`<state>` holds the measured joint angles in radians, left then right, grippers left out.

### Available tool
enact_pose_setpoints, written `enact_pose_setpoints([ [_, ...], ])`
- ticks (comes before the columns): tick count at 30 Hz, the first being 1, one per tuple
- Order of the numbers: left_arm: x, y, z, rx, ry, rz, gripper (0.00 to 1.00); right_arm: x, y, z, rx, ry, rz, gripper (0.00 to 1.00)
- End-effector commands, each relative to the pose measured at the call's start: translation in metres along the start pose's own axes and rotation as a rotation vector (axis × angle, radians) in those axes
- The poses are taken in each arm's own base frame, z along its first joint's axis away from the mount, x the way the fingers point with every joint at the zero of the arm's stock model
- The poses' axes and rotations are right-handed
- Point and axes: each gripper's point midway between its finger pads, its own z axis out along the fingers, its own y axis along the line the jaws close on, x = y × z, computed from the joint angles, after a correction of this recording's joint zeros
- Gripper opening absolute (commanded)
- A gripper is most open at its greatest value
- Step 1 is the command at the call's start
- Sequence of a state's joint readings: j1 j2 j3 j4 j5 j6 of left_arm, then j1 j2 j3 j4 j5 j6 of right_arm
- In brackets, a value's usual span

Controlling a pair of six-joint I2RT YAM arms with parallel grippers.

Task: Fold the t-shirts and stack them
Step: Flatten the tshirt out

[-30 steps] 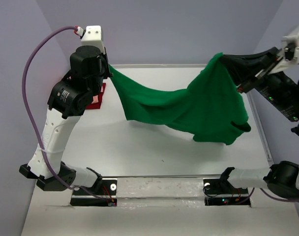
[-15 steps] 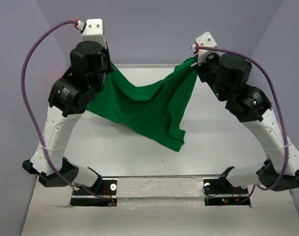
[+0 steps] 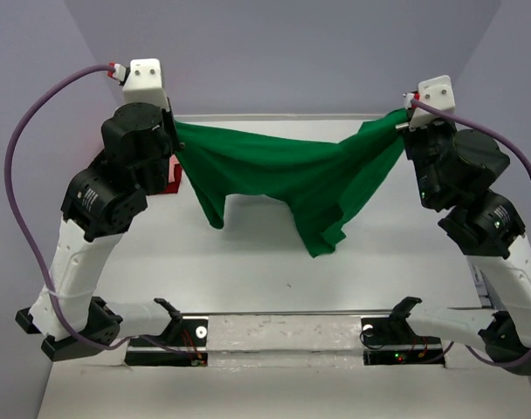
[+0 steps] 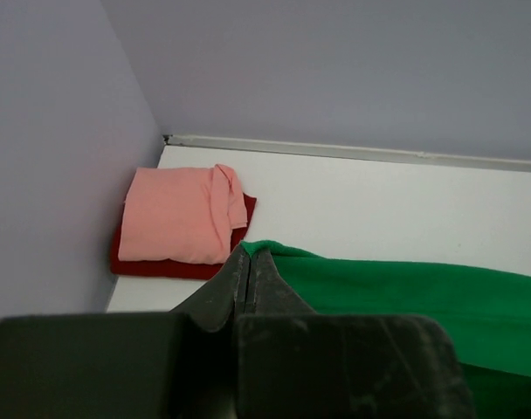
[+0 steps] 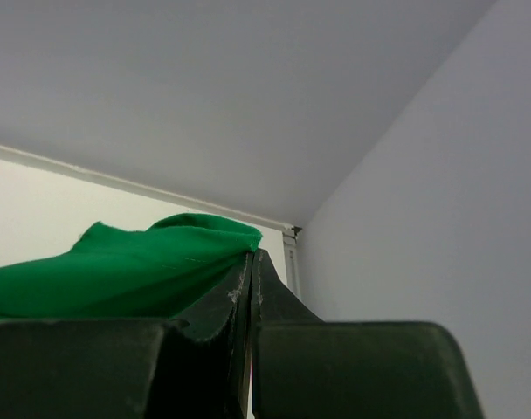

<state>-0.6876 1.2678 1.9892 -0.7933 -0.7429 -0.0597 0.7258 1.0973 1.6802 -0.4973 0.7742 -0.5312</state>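
The green shirt (image 3: 283,179) hangs stretched between the two arms above the far half of the table (image 3: 248,271). It sags in the middle, with two folds drooping toward the surface; whether they touch it cannot be told. The left gripper (image 4: 248,255) has its fingers pressed tight on the shirt's left end. The right gripper (image 5: 251,255) pinches the right end the same way, near the far right corner. In the far left corner, against the wall (image 4: 56,131), the pink shirt (image 4: 178,214) lies folded on top of the folded dark red shirt (image 4: 161,266).
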Motion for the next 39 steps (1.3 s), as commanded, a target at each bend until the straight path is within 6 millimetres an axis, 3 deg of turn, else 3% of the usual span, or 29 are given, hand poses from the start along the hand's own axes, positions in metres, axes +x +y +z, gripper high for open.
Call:
enact_pose_setpoints([
  [1, 0.005, 0.026, -0.010, -0.069, -0.015, -0.017, 0.00, 0.029, -0.014, 0.000, 0.127, 0.059, 0.024, 0.00],
  [3, 0.013, 0.027, -0.005, -0.072, 0.000, -0.015, 0.00, 0.056, -0.003, 0.004, 0.114, 0.102, 0.013, 0.00],
  [6, 0.030, 0.023, 0.010, -0.053, 0.030, -0.010, 0.00, 0.078, 0.005, 0.002, 0.083, 0.117, 0.061, 0.00],
  [10, 0.048, -0.002, 0.041, 0.031, 0.091, -0.027, 0.00, 0.099, 0.029, 0.001, -0.019, 0.135, 0.156, 0.00],
  [11, 0.047, 0.003, 0.046, 0.017, 0.091, -0.038, 0.00, 0.101, 0.033, 0.000, -0.043, 0.138, 0.171, 0.00],
  [15, 0.044, 0.006, 0.067, -0.014, 0.107, -0.051, 0.00, 0.105, 0.022, -0.003, -0.025, 0.152, 0.221, 0.00],
  [19, 0.040, 0.008, 0.075, -0.015, 0.116, -0.067, 0.00, 0.100, 0.009, -0.008, 0.003, 0.156, 0.227, 0.00],
  [22, 0.034, 0.013, 0.070, -0.021, 0.094, -0.076, 0.00, 0.091, -0.010, -0.012, 0.066, 0.151, 0.212, 0.00],
  [27, 0.033, 0.022, 0.066, -0.061, 0.090, -0.072, 0.00, 0.086, -0.019, -0.005, 0.119, 0.190, 0.176, 0.00],
  [30, 0.019, 0.027, 0.057, -0.059, 0.055, -0.089, 0.00, 0.048, -0.042, -0.003, 0.162, 0.147, 0.206, 0.00],
  [31, 0.015, 0.027, 0.055, -0.058, 0.046, -0.094, 0.00, 0.052, -0.039, 0.002, 0.164, 0.167, 0.186, 0.00],
  [33, 0.005, 0.033, 0.049, -0.070, 0.016, -0.097, 0.00, 0.027, -0.054, 0.001, 0.194, 0.120, 0.180, 0.00],
  [37, -0.003, 0.031, 0.047, -0.053, 0.001, -0.110, 0.00, 0.012, -0.037, 0.029, 0.201, 0.126, 0.106, 0.00],
  [39, -0.003, 0.029, 0.049, -0.053, 0.005, -0.108, 0.00, -0.001, -0.040, 0.036, 0.210, 0.105, 0.113, 0.00],
])
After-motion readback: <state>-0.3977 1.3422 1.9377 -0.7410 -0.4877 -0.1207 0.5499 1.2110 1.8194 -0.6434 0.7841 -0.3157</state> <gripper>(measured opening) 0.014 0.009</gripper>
